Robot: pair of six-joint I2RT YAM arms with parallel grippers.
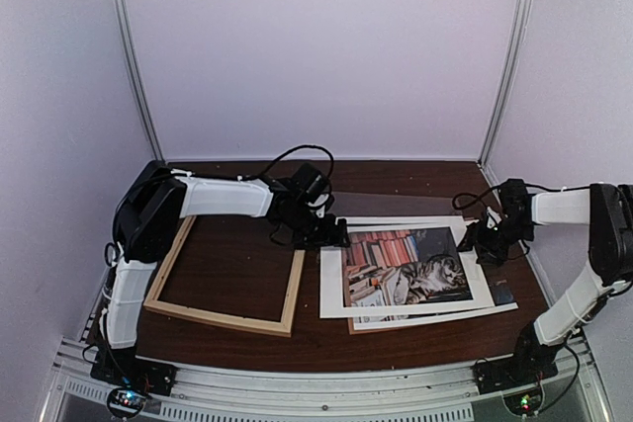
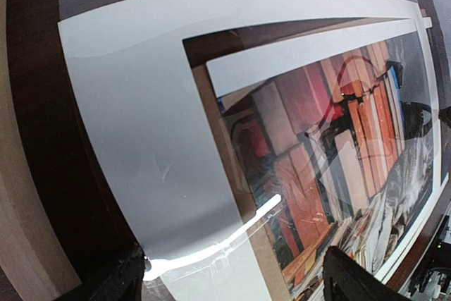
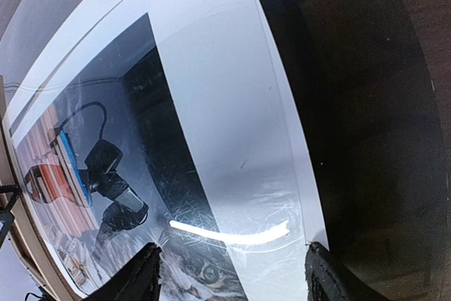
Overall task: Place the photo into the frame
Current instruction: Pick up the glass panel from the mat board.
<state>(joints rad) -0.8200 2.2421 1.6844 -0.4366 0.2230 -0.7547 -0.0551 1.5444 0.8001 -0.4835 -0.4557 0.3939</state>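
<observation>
**A:** Where is the photo (image 1: 406, 266)?

**B:** Flat on the table (image 1: 396, 177), face up. It is to the right of the frame (image 1: 218, 318), which lies apart from it with nothing inside.

**A:** How would it handle?

**B:** Probably light and limp. It is a paper print that would crease under a hard pinch and sag if raised by one edge. The white border is the place to take it, one short side per arm, never the picture area.

**A:** And the arms?

**B:** The left gripper (image 1: 331, 236) hangs over the print's left edge, its fingers (image 2: 130, 276) spread wide with nothing between them. The right gripper (image 1: 487, 244) is at the right edge, fingers (image 3: 144, 276) parted somewhat less (also gripping nothing, as far as its wrist view shows).

**A:** What stands in the way?

**B:** A clear sheet (image 3: 239, 174) seems to lie over the print, judging by the glare and reflections. A brown board (image 2: 220, 139) shows beneath. The white edges overlap askew, so it is hard to tell which one is the print's. Slick layers may slide, or come up together.
</observation>
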